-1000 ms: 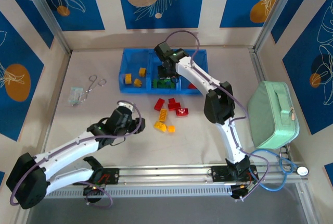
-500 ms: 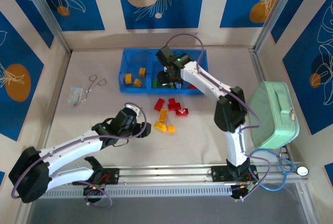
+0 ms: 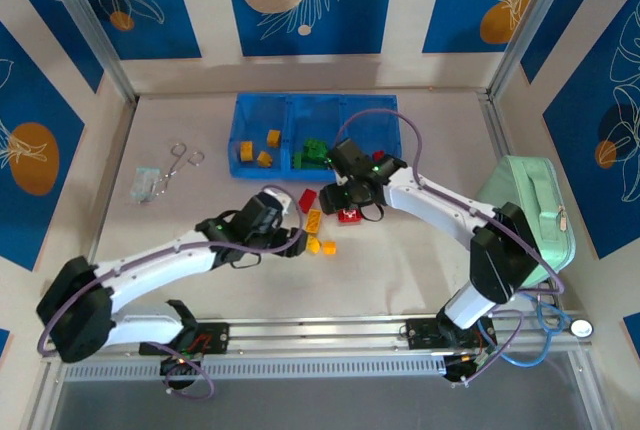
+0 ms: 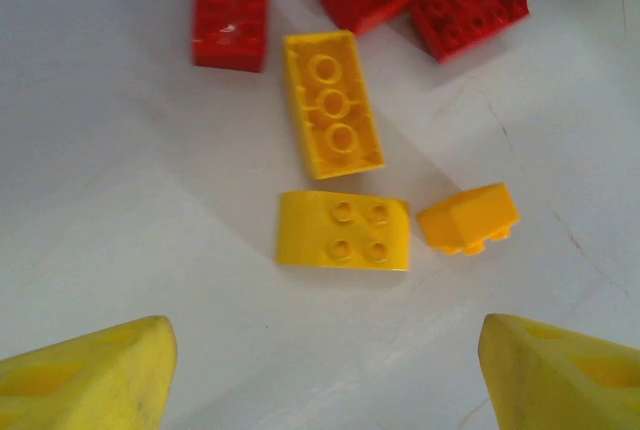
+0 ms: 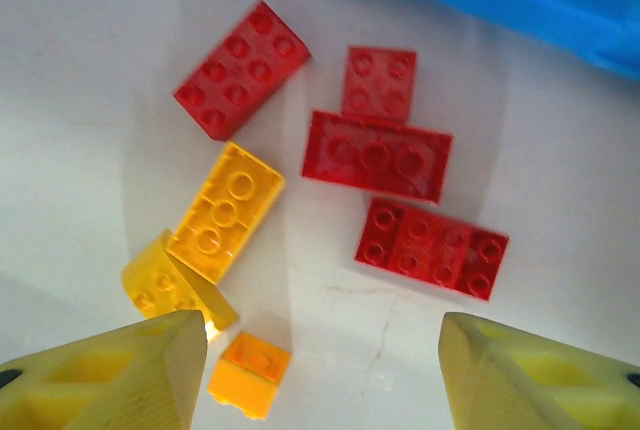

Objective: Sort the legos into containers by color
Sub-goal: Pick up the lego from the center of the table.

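Saw the pale desk [image 3: 400,280] spread across most of the overhead frame. Noted a mint-green case [image 3: 525,218] at the right edge.

Found the blue tray [image 3: 255,115] at upper centre, its three compartments side by side. Counted three yellow legos [image 3: 264,159] in the left compartment and a cluster of green legos [image 3: 315,153] in the middle one. Could not tell what lay in the right one, with the right arm crossing in front of it.

Placed the left hand [image 3: 296,242] just below centre, next to the loose yellow pieces. Placed the right hand [image 3: 350,197] at centre, above the loose red ones. In each wrist view, saw the yellow fingertips [image 4: 90,380] in the bottom corners of the frame. Found them set wide apart on both hands, gripping nothing, with bare desk between the left ones and a small yellow lego in view between the right ones.

Saw four loose red legos [image 5: 377,155] at upper centre and right of the right wrist frame. Saw three loose yellow legos [image 4: 333,105] at centre of the left wrist frame, the smallest at the right, just beside a rounded four-stud piece.

Spotted scissors [image 3: 180,162] at the left of the overhead frame, touching a clear packet [image 3: 146,183].
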Available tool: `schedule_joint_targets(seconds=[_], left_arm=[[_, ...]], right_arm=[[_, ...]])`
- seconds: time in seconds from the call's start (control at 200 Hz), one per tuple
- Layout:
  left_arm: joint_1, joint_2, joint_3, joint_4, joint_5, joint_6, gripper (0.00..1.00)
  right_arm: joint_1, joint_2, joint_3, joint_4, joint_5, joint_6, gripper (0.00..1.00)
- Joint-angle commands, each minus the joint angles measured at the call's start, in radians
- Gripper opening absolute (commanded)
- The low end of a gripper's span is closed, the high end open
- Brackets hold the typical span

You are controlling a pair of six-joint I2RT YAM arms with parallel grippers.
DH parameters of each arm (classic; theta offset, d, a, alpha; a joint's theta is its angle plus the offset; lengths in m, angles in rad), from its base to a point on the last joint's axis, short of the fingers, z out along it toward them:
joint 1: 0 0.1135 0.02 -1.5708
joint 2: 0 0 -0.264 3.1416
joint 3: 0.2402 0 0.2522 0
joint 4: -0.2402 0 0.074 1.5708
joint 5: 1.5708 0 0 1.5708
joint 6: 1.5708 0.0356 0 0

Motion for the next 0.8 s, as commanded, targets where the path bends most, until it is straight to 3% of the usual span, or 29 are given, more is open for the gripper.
schedule_joint_targets(seconds=[0.0,0.215,0.795], left_arm=[[-0.052,0.088,0.056,-0.046,0.003,0.056,0.79],[-0.075,0.299,0.197,-0.143,-0.062,0.07,0.75],[-0.076,0.513,0.321,-0.172,-0.065,0.1,0.71]], right_arm=[[-0.016,-0.086,-0.062,0.066,-0.019,0.069,0.63],[-0.035,-0.193,-0.175,0.077,-0.01,0.099,0.63],[-0.12,-0.369,-0.355,0.122,-0.043,0.136,0.63]])
